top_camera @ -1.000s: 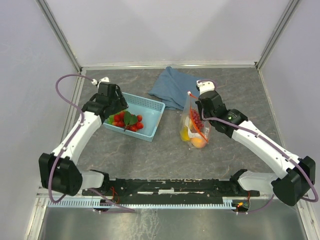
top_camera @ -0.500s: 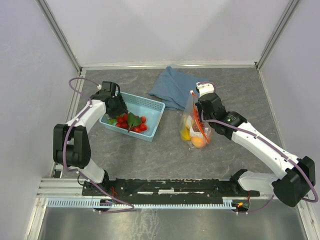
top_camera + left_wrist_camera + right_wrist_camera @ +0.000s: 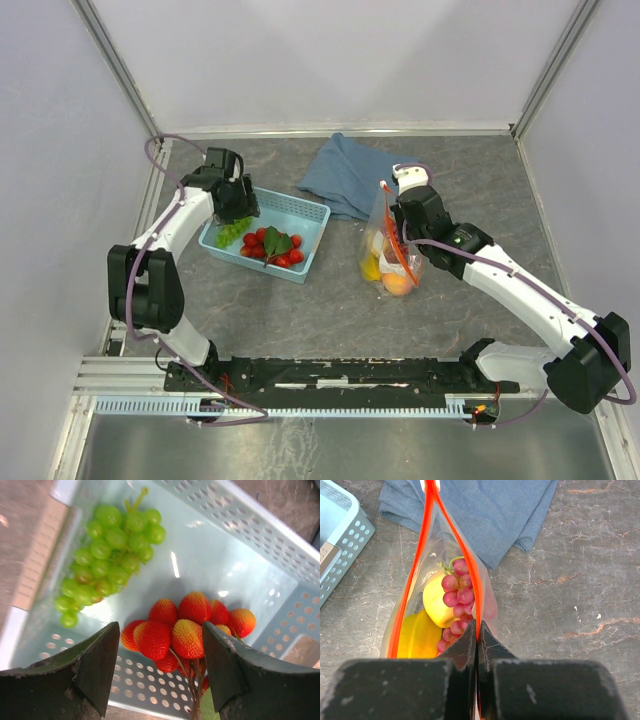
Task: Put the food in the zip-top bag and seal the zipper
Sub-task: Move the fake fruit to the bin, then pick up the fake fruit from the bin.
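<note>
My left gripper [image 3: 232, 200] [image 3: 160, 642] hangs open over the far-left end of the light blue basket [image 3: 306, 216] [image 3: 260, 535]. Red lychees [image 3: 272, 248] [image 3: 187, 625] on a leafy stem lie below its fingers. Green grapes [image 3: 230, 233] [image 3: 112, 555] lie beside them. My right gripper [image 3: 400, 215] [image 3: 477, 630] is shut on the red-orange zipper [image 3: 472, 570] of the clear zip-top bag [image 3: 385, 252] [image 3: 407, 605], holding its mouth up and open. Inside are dark red grapes [image 3: 456, 595], a yellow fruit [image 3: 436, 602], a banana [image 3: 417, 637] and an orange peach [image 3: 397, 284].
A folded blue cloth [image 3: 345, 175] [image 3: 495, 510] lies behind the bag, touching its far end. The basket stands left of the bag with bare grey tabletop [image 3: 330, 300] between them. Metal frame posts and pale walls close in the left, right and far sides.
My left arm has come down and the gripper has shifted slightly to the far side over the basket, uncovering the green grapes. The right gripper and bag have not moved.
</note>
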